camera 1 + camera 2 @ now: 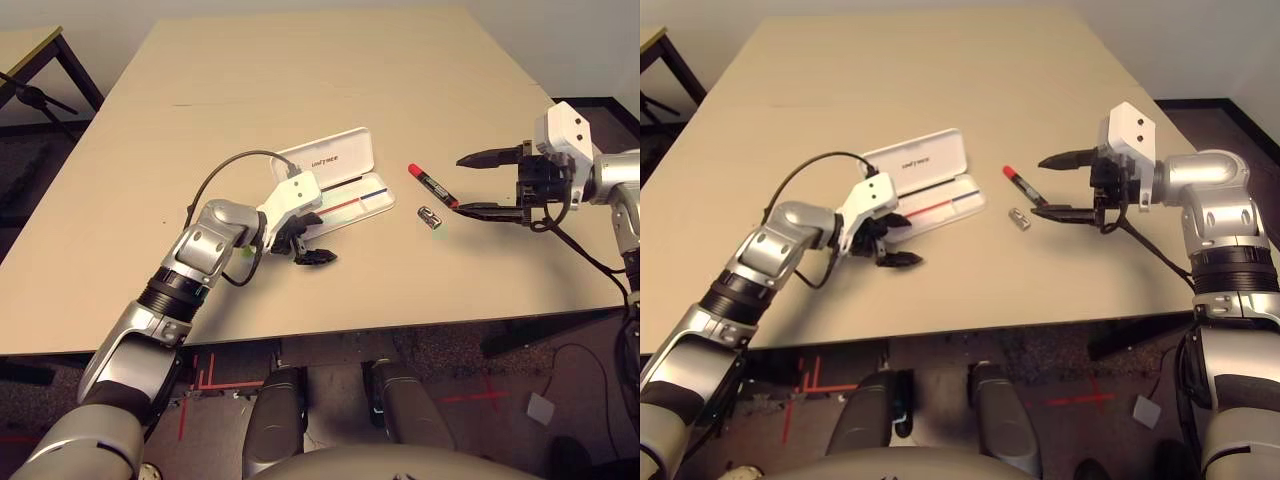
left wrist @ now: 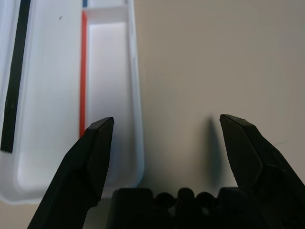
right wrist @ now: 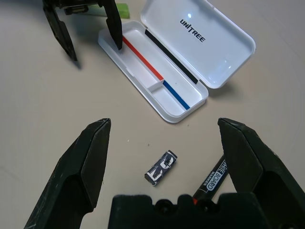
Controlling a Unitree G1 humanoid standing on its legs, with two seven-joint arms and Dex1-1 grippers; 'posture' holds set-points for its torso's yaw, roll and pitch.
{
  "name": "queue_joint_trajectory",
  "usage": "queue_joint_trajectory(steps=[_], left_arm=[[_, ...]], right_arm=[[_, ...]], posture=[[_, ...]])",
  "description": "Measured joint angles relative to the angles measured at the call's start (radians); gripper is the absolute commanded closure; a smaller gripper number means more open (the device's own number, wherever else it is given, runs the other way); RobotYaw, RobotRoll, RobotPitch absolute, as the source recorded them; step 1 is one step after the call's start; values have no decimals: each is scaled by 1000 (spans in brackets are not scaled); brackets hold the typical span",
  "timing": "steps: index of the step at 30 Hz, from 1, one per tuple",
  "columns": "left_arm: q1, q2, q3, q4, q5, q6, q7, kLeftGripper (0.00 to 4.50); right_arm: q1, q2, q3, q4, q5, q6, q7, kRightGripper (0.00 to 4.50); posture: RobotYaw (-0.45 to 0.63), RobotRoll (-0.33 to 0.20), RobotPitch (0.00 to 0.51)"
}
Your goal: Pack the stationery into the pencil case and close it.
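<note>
The empty right black two-finger gripper (image 3: 164, 125), wide open, may knock the nearby red-and-black marker (image 3: 211, 183) while closing.

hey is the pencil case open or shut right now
Open: the pencil case's lid is swung back, and the red and blue stripes inside are in plain sight.

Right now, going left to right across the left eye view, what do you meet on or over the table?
Left gripper, open pencil case, silver-black cylinder, right gripper. The red marker overlaps the cylinder's span, so it's left out.
</note>
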Motion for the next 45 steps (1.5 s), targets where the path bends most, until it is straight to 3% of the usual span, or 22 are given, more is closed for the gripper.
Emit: queue_joint_trajectory(steps=[2,5,14,33,45], left_arm=[[-6,0,-11,15,14,-8,0,185],[-16,0,-14,25,32,-10,0,939],[-27,2,-17,28,55,-14,0,4458],[-17,11,-9,19,45,-106,-65,4458],[38,88,-9,-82,36,-291,-183,4458]], right_arm=[[0,0,0,-4,1,0,-1,0],[0,-1,-1,-15,7,0,-3,0],[4,-14,-1,-20,10,0,-14,0],[4,-20,-1,-10,9,-14,-20,0],[4,-43,-3,27,9,-22,-20,0]], posture=[[-89,0,125],[-93,0,123],[-94,0,122],[-90,0,117],[-89,0,108]])
